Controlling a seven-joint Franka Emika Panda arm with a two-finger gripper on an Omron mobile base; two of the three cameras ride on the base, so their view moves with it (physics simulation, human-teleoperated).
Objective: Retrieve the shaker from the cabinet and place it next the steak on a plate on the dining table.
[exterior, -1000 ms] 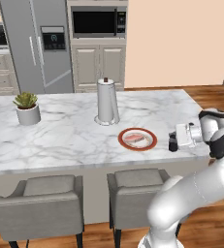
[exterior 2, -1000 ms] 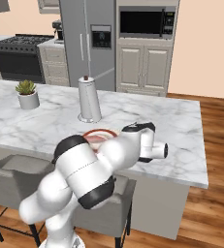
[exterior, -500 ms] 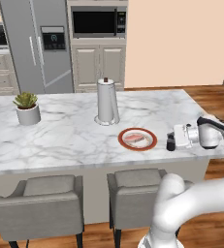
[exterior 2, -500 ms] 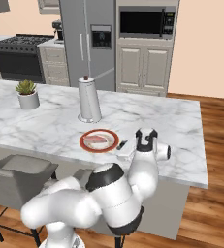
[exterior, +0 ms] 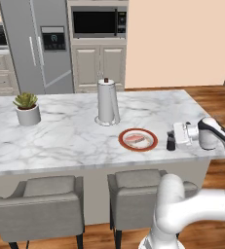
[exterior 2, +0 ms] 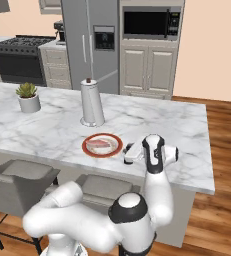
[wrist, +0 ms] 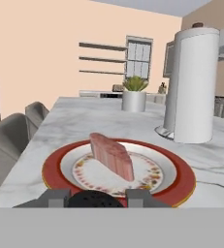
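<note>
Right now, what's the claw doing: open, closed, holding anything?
Claw: closed around the shaker, which stands on the dining table just right of the plate.

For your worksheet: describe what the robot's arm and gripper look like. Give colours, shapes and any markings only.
The arm is glossy white, built of thick rounded tube segments with bulging, ball-like joints. Dark grey to black bands and caps mark the joints. The gripper is a boxy white hand block with two small dark fingers. No cables, labels or printed markings show.
</note>
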